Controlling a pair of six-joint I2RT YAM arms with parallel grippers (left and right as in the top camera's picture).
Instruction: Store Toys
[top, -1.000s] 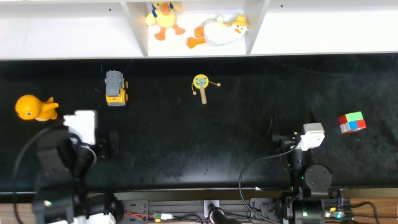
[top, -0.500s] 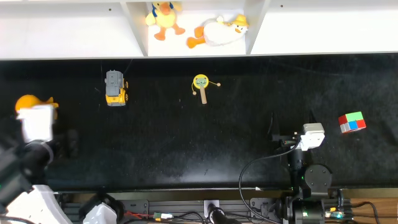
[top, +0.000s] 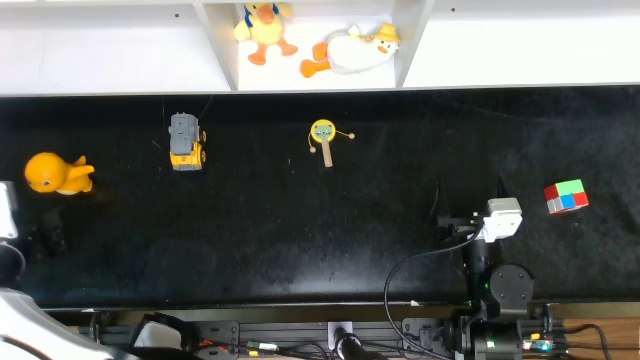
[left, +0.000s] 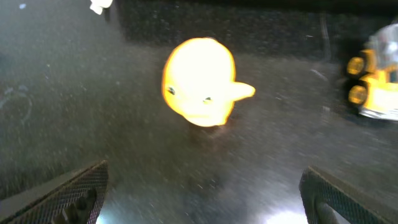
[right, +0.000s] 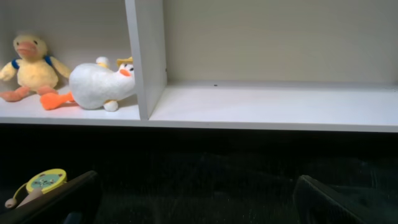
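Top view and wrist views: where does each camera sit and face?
Top view: fixed overhead, looking down on the black table; left arm and right arm at bottom.
Left wrist view: low over the table, facing the orange rubber duck; open left gripper in front.
Right wrist view: low, facing the white shelf with the white plush duck; open right gripper in front.
Shared: top and left wrist views both show that orange duck.

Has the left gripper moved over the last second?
Yes. The left gripper swung left, from right of the orange duck to the top view's left edge.
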